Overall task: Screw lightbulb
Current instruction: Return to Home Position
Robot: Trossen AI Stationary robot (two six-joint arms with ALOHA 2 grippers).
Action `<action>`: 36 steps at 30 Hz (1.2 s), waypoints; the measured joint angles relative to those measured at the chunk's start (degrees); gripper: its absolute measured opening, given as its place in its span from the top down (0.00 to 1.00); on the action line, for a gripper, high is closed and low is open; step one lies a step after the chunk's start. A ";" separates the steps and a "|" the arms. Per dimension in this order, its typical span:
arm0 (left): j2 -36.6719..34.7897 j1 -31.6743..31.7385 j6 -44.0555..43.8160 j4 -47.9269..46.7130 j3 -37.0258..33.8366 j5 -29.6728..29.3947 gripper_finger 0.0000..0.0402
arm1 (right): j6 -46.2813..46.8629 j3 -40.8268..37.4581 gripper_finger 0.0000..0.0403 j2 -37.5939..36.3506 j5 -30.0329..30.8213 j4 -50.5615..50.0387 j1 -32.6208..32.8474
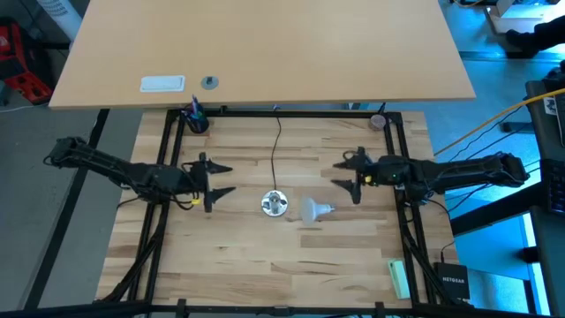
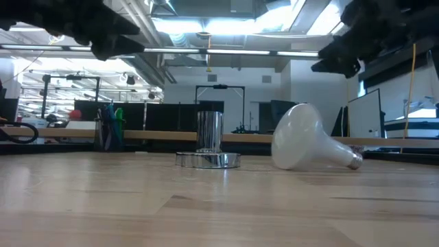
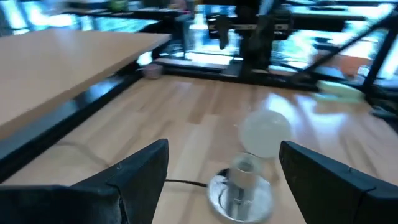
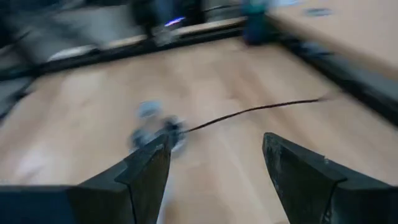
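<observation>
On wooden table (image 1: 229,265), frosted lightbulb (image 1: 312,210) sideways

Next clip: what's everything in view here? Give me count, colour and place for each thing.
socket: one, silver, upright at the centre of the table
lightbulb: one, white, lying on its side beside the socket, toward the right arm
cord: one, black, from socket to far edge
block: one, green, table's right edge
flat box: one, white, on the far desk
left gripper: one, dark, open, left of socket
right gripper: one, dark, open, right of lightbulb
</observation>
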 joint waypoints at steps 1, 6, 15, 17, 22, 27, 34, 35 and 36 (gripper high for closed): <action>-0.39 0.19 1.30 0.70 -0.57 2.17 0.26 | -1.23 -0.02 0.36 -0.05 -3.85 0.05 -0.04; -3.71 3.31 5.93 9.35 -6.55 18.56 0.26 | -5.00 -0.23 0.36 -2.66 -16.75 1.35 -2.39; -13.06 8.69 3.10 11.67 -14.57 21.95 0.26 | -1.35 -9.49 0.36 -15.52 -10.16 4.37 -2.62; -14.93 9.77 3.26 11.55 -15.24 21.92 0.26 | -1.06 -11.63 0.36 -20.23 -9.31 4.46 -2.62; -19.65 11.89 1.59 6.46 -15.84 21.79 0.26 | 0.93 -15.99 0.36 -33.39 -8.61 4.03 -2.62; -24.77 13.15 1.45 4.14 -15.84 21.80 0.26 | 0.94 -17.80 0.36 -40.66 -8.35 1.09 -2.62; -33.48 13.65 1.75 1.13 -18.26 21.86 0.26 | 1.91 -17.92 0.36 -40.67 -8.67 -0.39 -2.62; -35.02 14.01 1.53 -0.39 -18.25 21.59 0.26 | 1.92 -18.03 0.36 -40.73 -8.73 -0.41 -2.62; -36.44 14.38 1.32 -1.88 -18.25 21.48 0.26 | 1.93 -18.72 0.36 -40.75 -8.72 0.74 -2.62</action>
